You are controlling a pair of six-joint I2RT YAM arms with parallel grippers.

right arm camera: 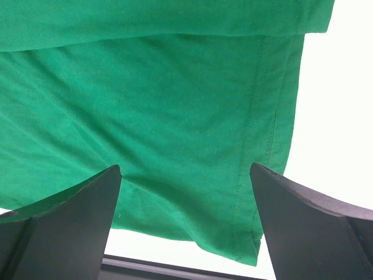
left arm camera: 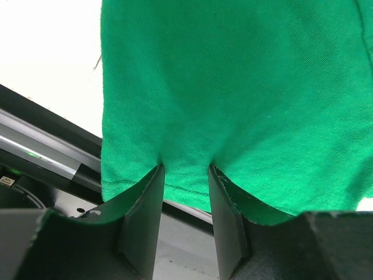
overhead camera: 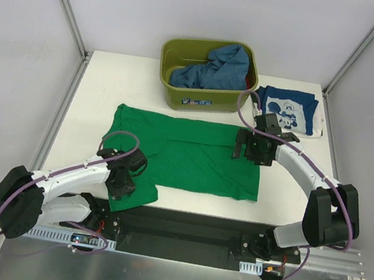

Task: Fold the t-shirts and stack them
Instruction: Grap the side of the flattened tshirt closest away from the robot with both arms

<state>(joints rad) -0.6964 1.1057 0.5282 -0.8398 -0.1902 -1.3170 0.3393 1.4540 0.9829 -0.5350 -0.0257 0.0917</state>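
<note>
The bright green t-shirt (overhead camera: 185, 155) lies spread flat across the middle of the table. My left gripper (overhead camera: 125, 176) sits at its near left corner, which hangs over the table's front edge. In the left wrist view the left gripper (left arm camera: 185, 167) has its jaws narrowed to a small gap, both tips pressing on the green cloth (left arm camera: 233, 87) just above the hem. My right gripper (overhead camera: 252, 149) hovers wide open over the shirt's right side, and the seamed edge (right arm camera: 262, 116) shows between its fingers. A folded navy-and-white t-shirt (overhead camera: 290, 111) lies at the back right. The mid-blue t-shirt (overhead camera: 211, 70) is crumpled in the tub.
An olive-green plastic tub (overhead camera: 179, 98) stands at the back centre of the white table. The black mounting rail (overhead camera: 181, 233) runs along the near edge, right under the green shirt's hanging corner. Metal frame posts rise at the back corners.
</note>
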